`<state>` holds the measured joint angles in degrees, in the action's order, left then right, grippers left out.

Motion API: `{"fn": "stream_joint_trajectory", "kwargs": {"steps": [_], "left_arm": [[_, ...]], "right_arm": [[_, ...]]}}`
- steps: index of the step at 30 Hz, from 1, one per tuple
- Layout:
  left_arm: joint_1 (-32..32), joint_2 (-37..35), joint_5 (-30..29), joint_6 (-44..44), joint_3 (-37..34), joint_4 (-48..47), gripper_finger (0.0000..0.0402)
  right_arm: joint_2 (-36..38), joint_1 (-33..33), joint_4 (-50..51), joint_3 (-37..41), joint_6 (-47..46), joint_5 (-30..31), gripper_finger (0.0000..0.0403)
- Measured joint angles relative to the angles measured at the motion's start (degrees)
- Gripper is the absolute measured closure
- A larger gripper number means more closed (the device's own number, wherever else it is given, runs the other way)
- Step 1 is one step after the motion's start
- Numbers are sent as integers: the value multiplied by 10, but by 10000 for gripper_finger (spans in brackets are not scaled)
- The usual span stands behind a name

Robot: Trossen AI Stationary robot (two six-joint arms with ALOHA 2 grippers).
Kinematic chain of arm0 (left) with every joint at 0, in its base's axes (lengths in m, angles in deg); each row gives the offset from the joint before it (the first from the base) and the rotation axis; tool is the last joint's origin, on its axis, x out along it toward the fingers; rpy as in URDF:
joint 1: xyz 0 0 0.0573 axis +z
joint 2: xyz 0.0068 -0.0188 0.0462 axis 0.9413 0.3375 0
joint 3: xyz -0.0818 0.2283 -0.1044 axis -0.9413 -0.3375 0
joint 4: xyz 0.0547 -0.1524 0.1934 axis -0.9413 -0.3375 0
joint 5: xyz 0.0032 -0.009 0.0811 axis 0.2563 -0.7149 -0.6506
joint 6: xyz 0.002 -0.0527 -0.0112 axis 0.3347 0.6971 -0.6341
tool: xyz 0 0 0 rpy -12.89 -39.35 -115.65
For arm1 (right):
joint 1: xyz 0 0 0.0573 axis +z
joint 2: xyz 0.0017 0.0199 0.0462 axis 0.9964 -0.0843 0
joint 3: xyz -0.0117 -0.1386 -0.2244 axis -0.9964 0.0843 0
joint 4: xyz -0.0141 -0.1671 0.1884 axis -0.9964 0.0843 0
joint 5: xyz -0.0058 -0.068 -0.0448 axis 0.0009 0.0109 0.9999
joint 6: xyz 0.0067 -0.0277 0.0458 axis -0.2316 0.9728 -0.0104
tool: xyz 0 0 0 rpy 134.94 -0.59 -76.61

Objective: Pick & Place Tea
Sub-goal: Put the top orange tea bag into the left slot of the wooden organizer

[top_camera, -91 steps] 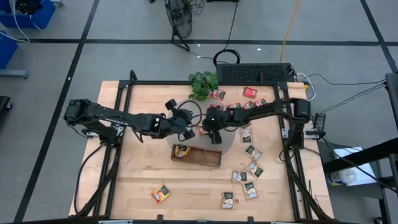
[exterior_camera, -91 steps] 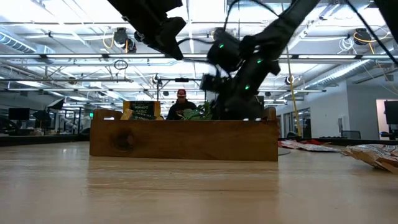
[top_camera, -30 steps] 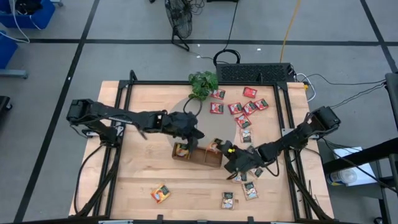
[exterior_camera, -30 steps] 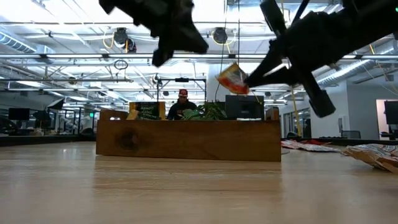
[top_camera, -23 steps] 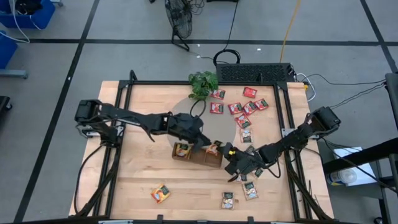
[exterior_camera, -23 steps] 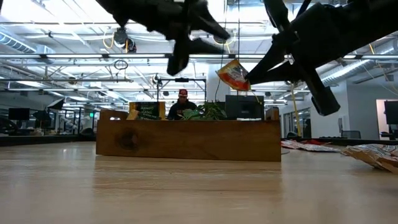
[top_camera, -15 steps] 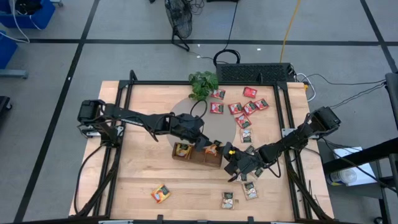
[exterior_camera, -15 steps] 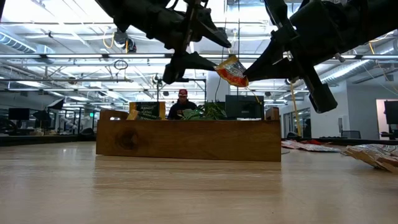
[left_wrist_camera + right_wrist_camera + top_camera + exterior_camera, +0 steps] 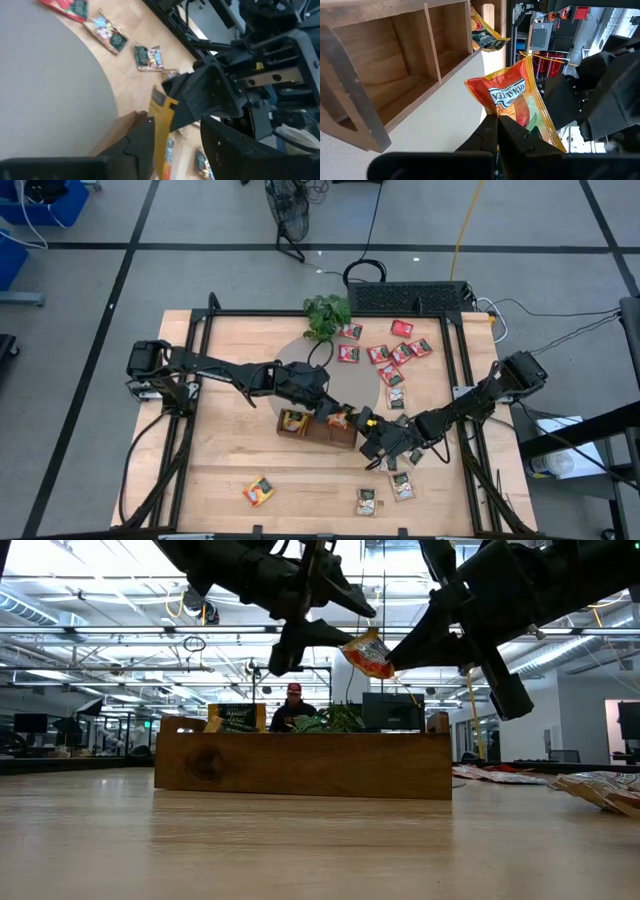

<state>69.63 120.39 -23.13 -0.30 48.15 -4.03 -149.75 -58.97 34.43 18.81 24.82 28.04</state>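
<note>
My right gripper [image 9: 362,423] is shut on an orange tea packet [image 9: 341,418] above the right end of the wooden tray [image 9: 318,434]. The packet also shows in the low view [image 9: 368,652] and the right wrist view [image 9: 512,97]. My left gripper [image 9: 328,410] is open beside it, its two fingers [image 9: 135,147] standing on either side of the packet's free edge [image 9: 161,125]. I cannot tell whether they touch it. Another packet [image 9: 291,420] lies in the tray's left compartment. My right gripper pinches the orange packet by its lower edge [image 9: 506,121] between its two fingers. It comes from the table's right side, slanting a little down. The packet stands out beyond the fingertips, tilted, lifted clear above the tray [image 9: 300,765].
Red packets [image 9: 390,350] lie at the far right, pale packets [image 9: 405,427] at the right and near right [image 9: 400,485], one orange packet [image 9: 258,492] near the front. A potted plant [image 9: 327,313] stands at the far edge. A grey round mat [image 9: 300,365] lies behind the tray.
My left gripper has gone toward the table's right, over the tray, up to the orange packet, and its fingers now stand on either side of the packet's free edge. My right gripper has brought the packet a little up and toward the left gripper.
</note>
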Motion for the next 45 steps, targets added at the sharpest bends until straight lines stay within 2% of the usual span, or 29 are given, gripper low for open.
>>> {"fn": "stream_joint_trajectory", "kwargs": {"steps": [12,20,23,26,30,34,41,45], "left_arm": [[4,32,46,9,2,21,266],[11,35,49,-4,2,30,270],[13,35,50,-17,2,29,306],[17,35,49,-54,2,31,378],[19,34,39,-109,2,30,396],[15,5,8,-180,2,11,398],[-41,-103,-138,-346,-17,-103,400],[-91,-151,-191,-386,-109,-20,400]], "right_arm": [[0,-3,-8,0,1,-16,403],[0,-4,-10,0,-4,-15,403],[0,-4,-10,0,-18,-16,403],[0,-4,-5,0,-31,-21,403],[0,-4,-4,0,-72,-27,403],[3,-3,-8,-1,-187,2,399],[36,2,67,0,-353,47,369],[89,2,76,24,-416,45,355]]}}
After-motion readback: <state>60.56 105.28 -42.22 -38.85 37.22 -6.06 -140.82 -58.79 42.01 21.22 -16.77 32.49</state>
